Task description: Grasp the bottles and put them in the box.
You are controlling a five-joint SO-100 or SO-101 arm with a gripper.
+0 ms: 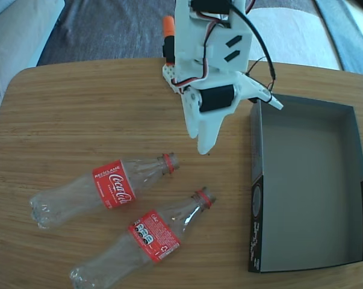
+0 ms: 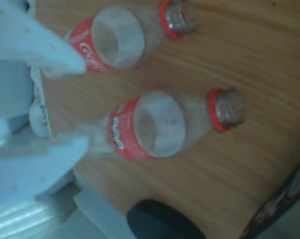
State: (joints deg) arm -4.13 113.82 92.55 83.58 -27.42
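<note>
My hand (image 1: pixel 241 126) hangs above the table (image 1: pixel 79 114), its two white fingers spread apart and holding nothing, between the far edge and the bottles. In the fixed view the upper bottle (image 1: pixel 103 189) and the lower bottle (image 1: pixel 139 244) lie on their sides toward the near left part of the table, side by side and apart, necks pointing toward the box (image 1: pixel 307 192). The box sits open and empty along the right edge, well apart from both bottles. In the wrist view my fingers (image 2: pixel 45 50) appear near the bottles' bases, neither bottle lying between them.
</note>
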